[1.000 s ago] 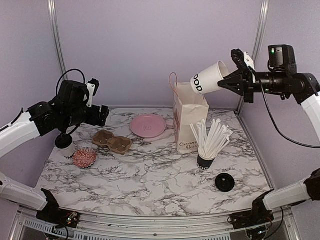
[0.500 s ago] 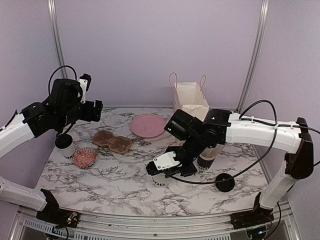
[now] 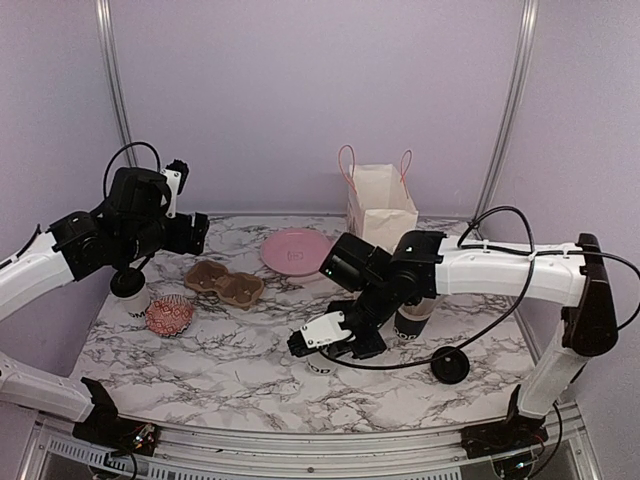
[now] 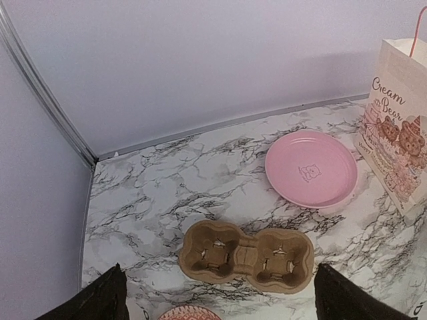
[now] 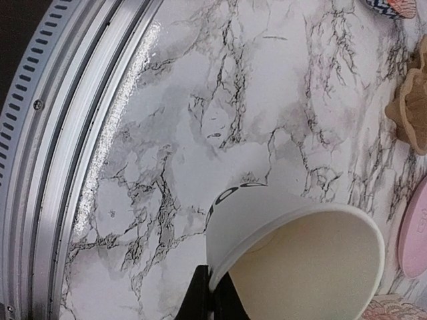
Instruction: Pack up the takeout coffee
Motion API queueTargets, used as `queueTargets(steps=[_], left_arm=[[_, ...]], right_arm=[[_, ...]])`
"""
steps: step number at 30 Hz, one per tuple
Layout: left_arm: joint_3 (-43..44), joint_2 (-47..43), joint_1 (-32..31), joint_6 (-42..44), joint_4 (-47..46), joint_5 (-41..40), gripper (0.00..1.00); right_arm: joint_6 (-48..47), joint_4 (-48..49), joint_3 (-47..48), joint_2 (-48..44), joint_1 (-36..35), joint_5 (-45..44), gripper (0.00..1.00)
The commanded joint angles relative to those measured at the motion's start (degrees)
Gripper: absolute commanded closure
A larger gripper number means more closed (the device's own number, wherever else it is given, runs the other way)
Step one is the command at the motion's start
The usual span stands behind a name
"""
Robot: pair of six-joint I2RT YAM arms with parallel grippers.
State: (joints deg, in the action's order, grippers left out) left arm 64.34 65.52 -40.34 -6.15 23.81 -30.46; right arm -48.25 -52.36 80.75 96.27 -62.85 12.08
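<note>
Plain lilac walls [image 3: 300, 90]; silver corner posts [image 3: 110, 70]; marble-patterned tabletop [image 3: 240, 375], evenly lit.

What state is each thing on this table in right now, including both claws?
right gripper, shut on rim of lidless cup
lidless cup, empty inside
left gripper, open, holding nothing
lidded cup, upright, lid on
loose lid, flat on table
paper bag, standing upright
cup carrier, both pockets empty
pink plate, empty

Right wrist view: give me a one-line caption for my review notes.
Right tool pinching the rim of a lidless white paper cup over the marble table.
</note>
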Motion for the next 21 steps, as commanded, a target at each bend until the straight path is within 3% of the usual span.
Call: queueTargets(steps=[1,10,17,21], left_arm=[[-0.6,0.1,-0.1,0.2,-0.7,1.7,0.01],[-1.1,0.5,-0.1,0.1,-0.5,3.3,0.01],[-0.3,1.1,-0.1,0.0,-0.1,5.1,0.01],[0.5,1.8,-0.1,0.4,-0.1,8.3,0.02]], right_arm=[[1.5,1.7,-1.0,1.3,-1.5,-0.3,0.97],[1.7,2.7,-2.5,2.5,-2.0,-0.6,0.94],[0.5,0.1,-1.4,0.4,-2.0,1.9,0.69],[0.3,-0.6,-2.5,-3.7,-1.9,4.0,0.63]])
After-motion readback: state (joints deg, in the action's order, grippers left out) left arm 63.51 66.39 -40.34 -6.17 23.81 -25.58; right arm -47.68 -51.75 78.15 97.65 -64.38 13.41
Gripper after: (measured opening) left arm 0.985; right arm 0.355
